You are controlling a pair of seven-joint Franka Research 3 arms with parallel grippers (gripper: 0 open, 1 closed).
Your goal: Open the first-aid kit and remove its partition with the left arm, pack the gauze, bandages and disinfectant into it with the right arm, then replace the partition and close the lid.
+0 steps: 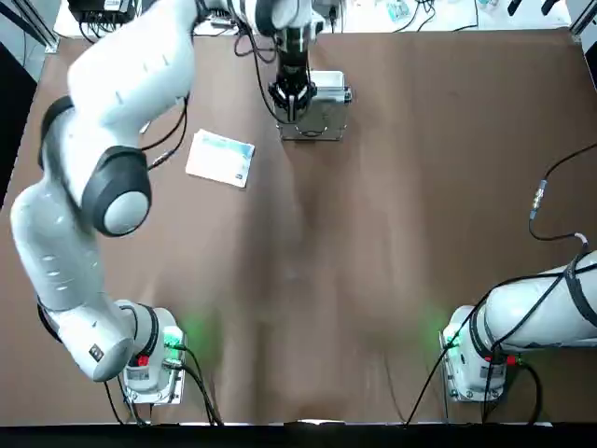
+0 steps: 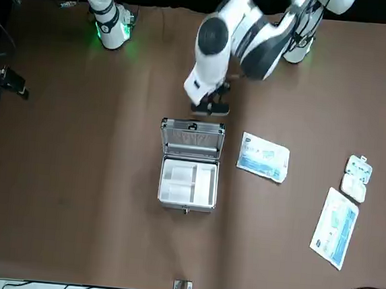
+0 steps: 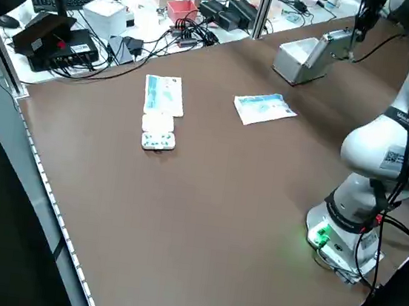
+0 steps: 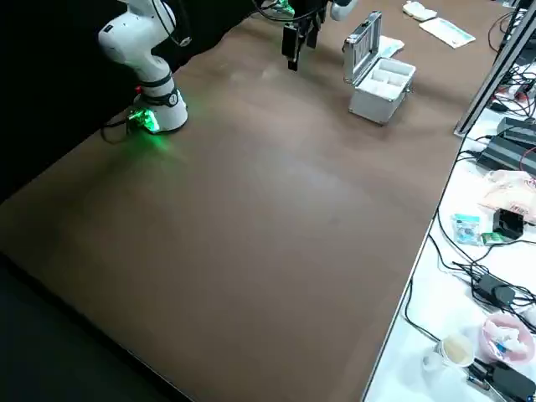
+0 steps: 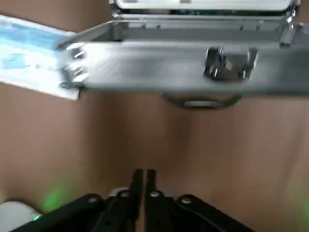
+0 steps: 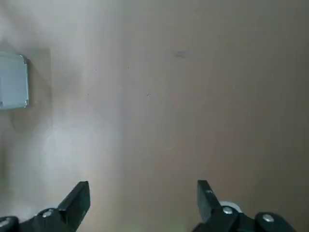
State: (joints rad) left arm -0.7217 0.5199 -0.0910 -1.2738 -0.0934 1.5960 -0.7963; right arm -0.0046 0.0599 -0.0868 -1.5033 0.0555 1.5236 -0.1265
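1. Left gripper (image 5: 144, 181) hangs above the table (image 1: 373, 261) just behind the raised lid (image 2: 191, 139) of the case (image 2: 190, 164), on the robot's side, fingers pressed together, nothing between them, touching nothing.
2. The lid stands upright, so the case is open; the partition (image 2: 188, 184) sits inside it, cream-white, compartments showing.
3. Right gripper (image 6: 143, 203) is spread wide over bare table, empty; the right arm (image 1: 550, 313) is held high above the table.
4. A white-blue packet (image 2: 263, 157) lies flat just beside the case, on the robot's left.
5. Two more packets (image 2: 335, 227) lie close together, further left; I cannot tell gauze from bandages.
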